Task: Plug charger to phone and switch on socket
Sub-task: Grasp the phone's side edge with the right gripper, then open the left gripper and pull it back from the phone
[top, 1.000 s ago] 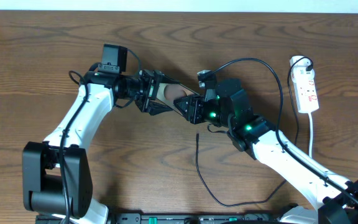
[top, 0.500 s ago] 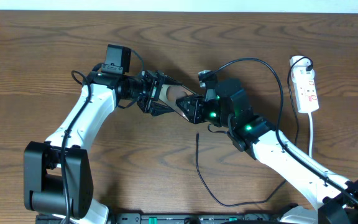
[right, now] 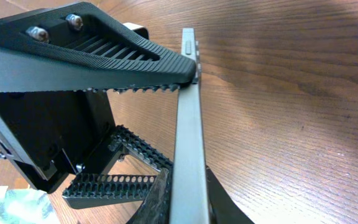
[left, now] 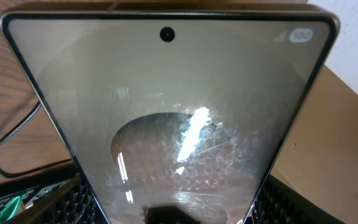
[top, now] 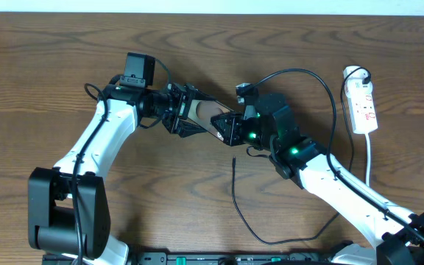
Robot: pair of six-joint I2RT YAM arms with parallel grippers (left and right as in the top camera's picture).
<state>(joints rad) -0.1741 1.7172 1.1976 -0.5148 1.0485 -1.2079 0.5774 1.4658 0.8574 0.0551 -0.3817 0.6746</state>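
Note:
The phone (top: pixel 206 110) is held above the table between both grippers. My left gripper (top: pixel 191 115) is shut on its two long sides; the phone's glossy face (left: pixel 166 106) fills the left wrist view, with ribbed fingers (left: pixel 61 202) at either side. My right gripper (top: pixel 227 127) is shut on the phone's other end; the right wrist view shows the phone edge-on (right: pixel 188 124), pinched between my jaws. The charger (top: pixel 271 241) is a thin black cable looping over the table, its plug tip (top: pixel 234 160) lying loose below the right gripper. The socket (top: pixel 362 103) lies at the far right.
A white cord (top: pixel 369 158) runs down from the socket toward the front right. The charger cable arcs up behind the right arm (top: pixel 335 110) toward the socket's top. A black cable (left: pixel 5 149) lies on the wood right of the phone.
My left arm has shifted slightly to the right. My left gripper stays shut on the phone, and my right gripper has closed on it. The charger tip has not moved.

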